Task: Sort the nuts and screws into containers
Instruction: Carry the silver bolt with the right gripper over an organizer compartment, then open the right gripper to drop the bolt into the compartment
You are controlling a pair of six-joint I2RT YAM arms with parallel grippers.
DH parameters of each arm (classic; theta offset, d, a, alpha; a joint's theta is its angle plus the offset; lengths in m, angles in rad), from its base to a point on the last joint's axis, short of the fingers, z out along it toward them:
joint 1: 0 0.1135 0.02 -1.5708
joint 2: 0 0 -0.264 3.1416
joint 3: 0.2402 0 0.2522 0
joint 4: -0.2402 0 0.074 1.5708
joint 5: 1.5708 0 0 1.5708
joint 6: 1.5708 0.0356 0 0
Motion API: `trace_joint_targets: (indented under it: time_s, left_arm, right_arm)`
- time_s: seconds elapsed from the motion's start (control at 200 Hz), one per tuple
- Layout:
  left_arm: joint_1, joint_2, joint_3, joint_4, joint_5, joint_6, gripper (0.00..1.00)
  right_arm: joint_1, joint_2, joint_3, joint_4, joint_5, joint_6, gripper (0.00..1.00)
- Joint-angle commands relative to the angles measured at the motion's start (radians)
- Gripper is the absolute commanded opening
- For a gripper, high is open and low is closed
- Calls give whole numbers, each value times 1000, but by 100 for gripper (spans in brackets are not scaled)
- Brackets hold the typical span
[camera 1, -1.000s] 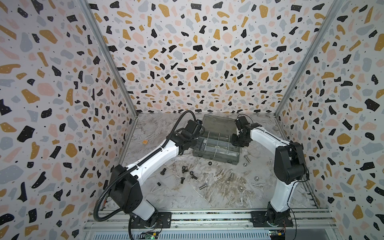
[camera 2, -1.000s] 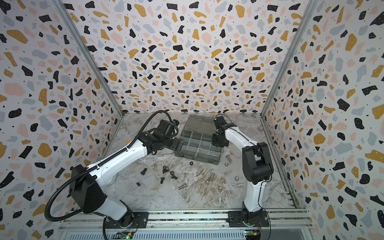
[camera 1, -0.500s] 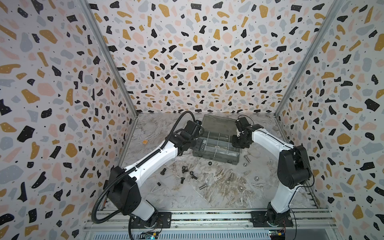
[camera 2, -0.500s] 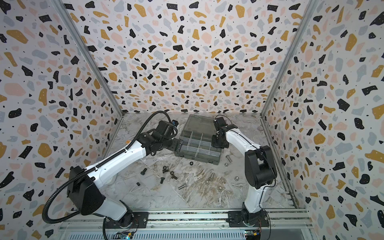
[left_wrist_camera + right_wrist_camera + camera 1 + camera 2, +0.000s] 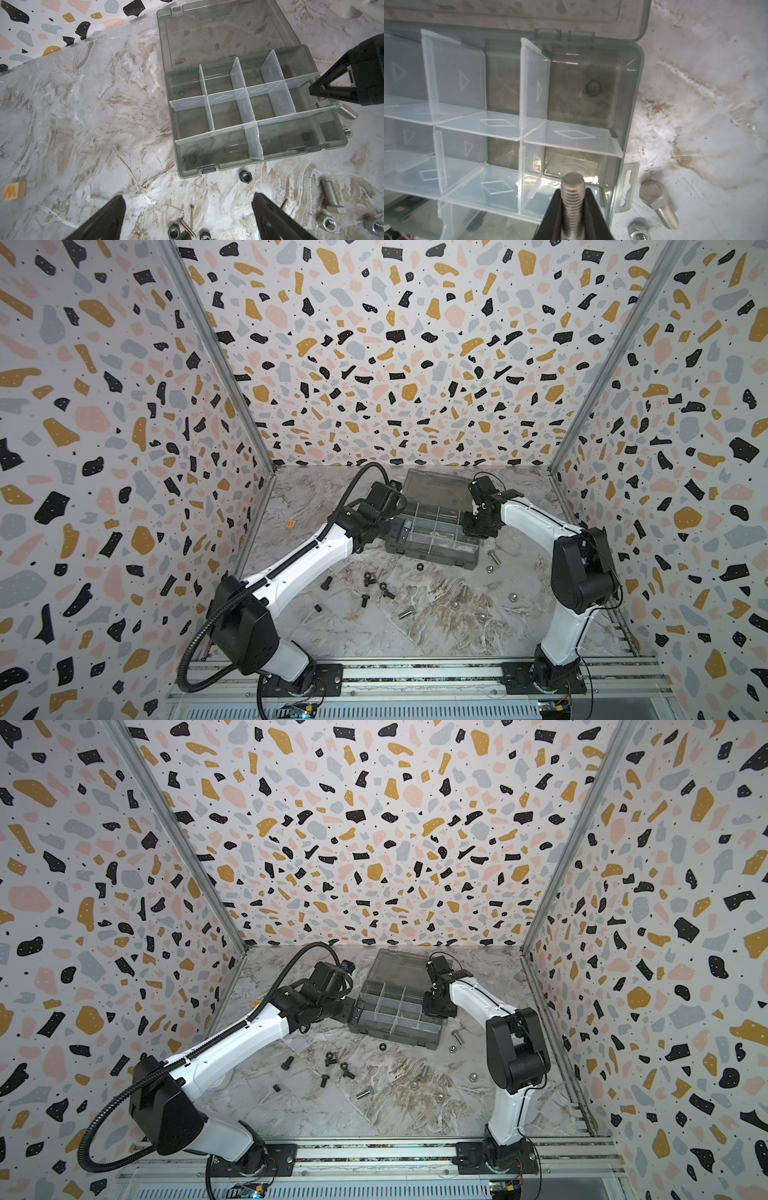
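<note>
Right jaws clamping screw (image 5: pixel 572 198), organiser box (image 5: pixel 634 99) beside

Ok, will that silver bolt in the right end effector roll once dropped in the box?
The silver bolt looks solid threaded metal, so probably rigid and heavy for its size. Its round shank may roll, but the clear dividers should contain it.

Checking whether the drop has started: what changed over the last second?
The right gripper, closed on a silver screw, edged slightly inward over the right end of the organiser box; no release is visible. The left gripper stayed open by the box's left end. The box and the loose nuts and screws on the table did not move.
</note>
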Motion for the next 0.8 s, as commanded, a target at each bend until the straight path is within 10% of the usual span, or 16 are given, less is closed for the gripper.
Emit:
trace_joint_targets:
  time_s: [0.0, 0.796]
  left_arm:
    - [-4, -14, -11, 15, -16, 4, 97]
    - [-27, 51, 89, 41, 137, -39, 96]
  right_arm:
    - [4, -6, 17, 6, -4, -1, 33]
    - [-103, -253, -287, -1, 60, -31, 40]
